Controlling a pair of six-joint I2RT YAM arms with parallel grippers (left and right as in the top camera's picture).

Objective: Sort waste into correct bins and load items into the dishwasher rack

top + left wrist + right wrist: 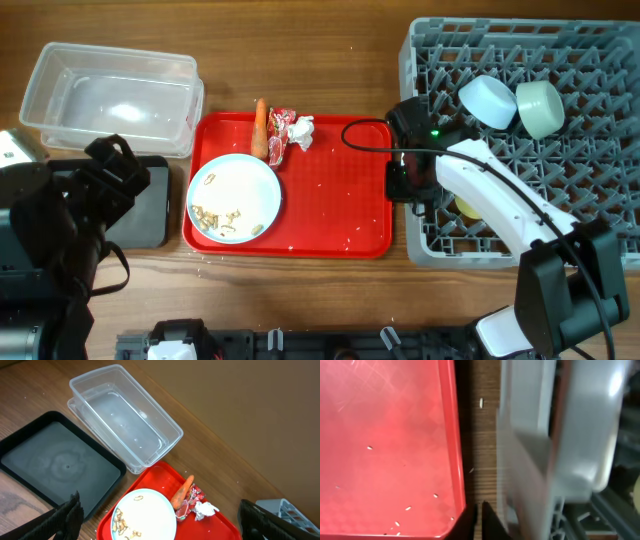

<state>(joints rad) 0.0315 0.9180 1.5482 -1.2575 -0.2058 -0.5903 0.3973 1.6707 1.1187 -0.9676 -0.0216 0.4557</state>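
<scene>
The pale blue plate [234,190] with beige food scraps [225,218] lies on the red tray. An orange carrot [260,128], red wrapper [280,132] and white tissue [302,130] lie at the tray's back. The grey rack [560,60] holds a pale blue bowl [487,100], a mint bowl [538,108] and a yellow-green cup [465,207] half hidden under my right arm. My right gripper [398,180] [479,510] is shut and empty over the gap between tray and rack. My left gripper [112,165] [160,527] is wide open above the black tray. No spoon shows.
The clear tub [110,95] [125,415] stands at the back left, with the black tray [150,205] [55,462] in front of it, partly under my left arm. The red serving tray [340,200] [385,435] sits mid-table; small crumbs lie on it.
</scene>
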